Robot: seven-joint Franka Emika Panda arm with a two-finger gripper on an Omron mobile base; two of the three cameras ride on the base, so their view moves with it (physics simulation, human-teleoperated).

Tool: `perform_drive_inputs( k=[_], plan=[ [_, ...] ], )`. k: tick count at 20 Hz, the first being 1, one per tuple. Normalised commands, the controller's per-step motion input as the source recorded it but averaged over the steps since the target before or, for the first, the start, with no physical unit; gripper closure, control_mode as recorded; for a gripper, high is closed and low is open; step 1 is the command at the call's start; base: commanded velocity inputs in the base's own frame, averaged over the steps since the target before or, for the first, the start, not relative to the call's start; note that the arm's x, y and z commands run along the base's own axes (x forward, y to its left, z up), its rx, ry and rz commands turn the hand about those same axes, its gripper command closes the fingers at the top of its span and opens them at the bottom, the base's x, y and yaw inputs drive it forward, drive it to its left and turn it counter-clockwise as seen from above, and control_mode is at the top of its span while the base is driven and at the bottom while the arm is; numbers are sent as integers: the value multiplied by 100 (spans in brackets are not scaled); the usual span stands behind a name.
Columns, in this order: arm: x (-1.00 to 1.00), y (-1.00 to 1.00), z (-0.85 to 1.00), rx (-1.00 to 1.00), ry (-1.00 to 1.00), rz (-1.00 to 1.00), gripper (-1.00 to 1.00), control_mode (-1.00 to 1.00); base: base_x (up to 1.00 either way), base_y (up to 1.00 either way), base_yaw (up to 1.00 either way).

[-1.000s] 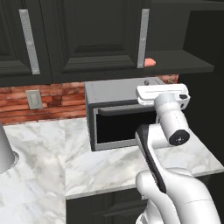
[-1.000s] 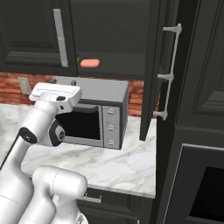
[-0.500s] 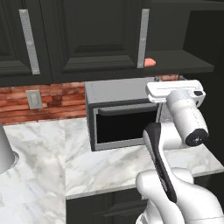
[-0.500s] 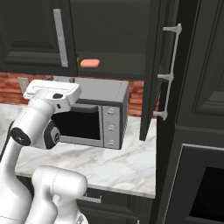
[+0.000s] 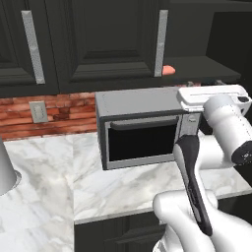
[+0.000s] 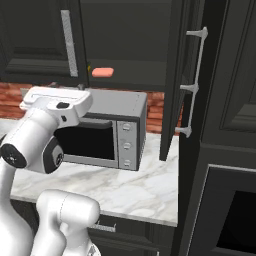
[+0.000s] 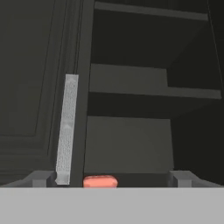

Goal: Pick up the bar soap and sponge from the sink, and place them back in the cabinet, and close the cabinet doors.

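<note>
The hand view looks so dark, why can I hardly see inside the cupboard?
In the hand view the cabinet is black and dimly lit, so its shelves show as faint grey bands; the bar soap and the silver handle stand out. In the right base view the soap glows pink against the same gloom.

Matt black cabinet [image 6: 135, 45], veined marble counter [image 5: 123, 184]
</note>
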Motion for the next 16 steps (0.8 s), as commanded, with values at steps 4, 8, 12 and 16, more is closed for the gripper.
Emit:
perform_drive_inputs(
  k=[4, 8, 12, 16],
  plan=[
    [-46, -14, 2, 0, 0, 0, -100, -100, 0, 0, 0],
    [-47, -15, 0, 0, 0, 0, -100, -100, 0, 0, 0],
    [-46, -17, 0, 0, 0, 0, -100, -100, 0, 0, 0],
    [-43, -18, 0, 0, 0, 0, -100, -100, 0, 0, 0]
  ],
)
